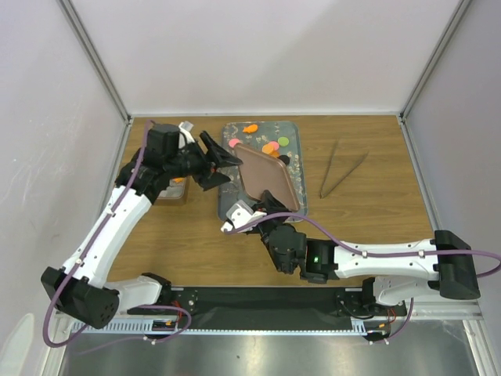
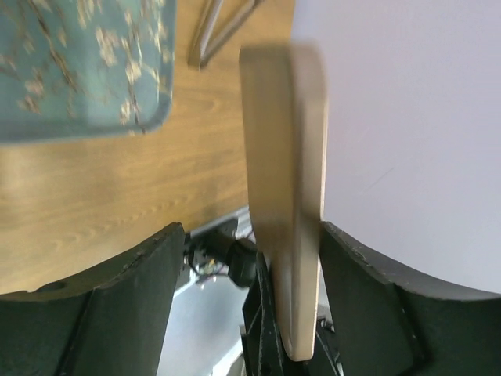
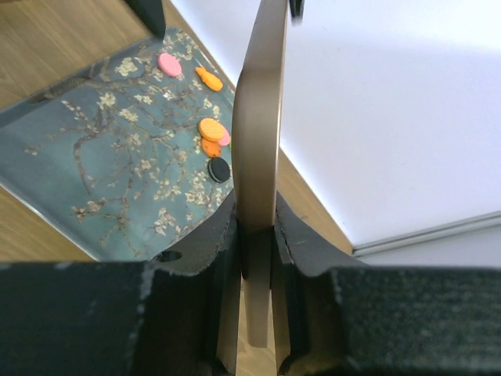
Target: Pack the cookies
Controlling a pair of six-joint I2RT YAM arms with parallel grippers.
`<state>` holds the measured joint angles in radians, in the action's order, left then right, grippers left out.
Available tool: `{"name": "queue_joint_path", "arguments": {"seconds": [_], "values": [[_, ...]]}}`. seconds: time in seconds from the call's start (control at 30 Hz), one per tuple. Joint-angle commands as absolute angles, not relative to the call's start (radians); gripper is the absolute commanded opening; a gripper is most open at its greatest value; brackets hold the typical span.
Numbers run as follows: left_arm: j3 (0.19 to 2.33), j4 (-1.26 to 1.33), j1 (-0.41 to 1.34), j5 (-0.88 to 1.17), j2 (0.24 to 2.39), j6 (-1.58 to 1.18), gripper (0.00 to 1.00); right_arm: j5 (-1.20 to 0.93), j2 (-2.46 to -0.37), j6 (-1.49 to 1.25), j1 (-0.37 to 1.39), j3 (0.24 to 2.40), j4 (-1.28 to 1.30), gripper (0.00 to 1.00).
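Right claw [image 3: 257, 227]: jaws narrow, pinched flat on the lower edge of a thin brown plate [image 3: 262, 133], pads pressed against both faces. Plate is held up in the air, tilted. From above it is a rounded rectangle with a shallow raised rim and a smooth matte surface. Left claw [image 2: 250, 231]: jaws wide, straddling the same plate's far edge. There's a clear gap on its left side and only the right black finger [image 2: 117, 313] is up against it, so it grips nothing. Through that wrist view the plate is blurred and pale tan, seen edge-on. Below the plate lies the floral tray [image 3: 117, 172]: teal ground, white blossom and dark twig print, glossy, rounded corners, flat on the wood-grain table [image 2: 117, 196]. The cookies [image 3: 210, 129] lie loose on the tray's far end, none in either claw. Two orange discs overlap, with a pink one tucked against them. A black disc [image 3: 220, 169] is just beside those, close to the plate. Farther out are an orange fish shape [image 3: 208, 78] and a pink disc [image 3: 169, 64]; a green disc [image 1: 284, 141] shows from above. Thin metal tongs [image 1: 340, 168] lie on bare wood to the right of the tray, apart from it. A small brown box [image 1: 174, 190] sits by my left forearm; contents too small to tell.
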<state>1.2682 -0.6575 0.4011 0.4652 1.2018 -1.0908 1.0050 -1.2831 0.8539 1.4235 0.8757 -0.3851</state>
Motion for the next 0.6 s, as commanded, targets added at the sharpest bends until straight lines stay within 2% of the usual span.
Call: {"name": "queue_joint_path", "arguments": {"seconds": [0.0, 0.17, 0.37, 0.47, 0.57], "values": [[1.334, -0.604, 0.324, 0.514, 1.172, -1.032, 0.75, 1.028, -1.256, 0.749, 1.416, 0.956, -0.313, 0.00], [1.361, -0.572, 0.207, 0.546, 1.166, -0.983, 0.76, 0.971, -1.236, 0.566, 1.376, 1.014, -0.134, 0.00], [1.348, -0.539, 0.074, 0.520, 1.131, -0.953, 0.81, 0.773, -1.227, 0.316, 1.261, 1.120, 0.069, 0.00], [1.356, -0.526, 0.025, 0.497, 1.140, -0.921, 0.80, 0.625, -1.250, 0.198, 1.160, 1.205, 0.112, 0.00], [1.364, -0.511, -0.030, 0.422, 1.141, -0.835, 0.80, 0.291, -1.304, 0.030, 0.999, 1.311, 0.149, 0.00]]}}
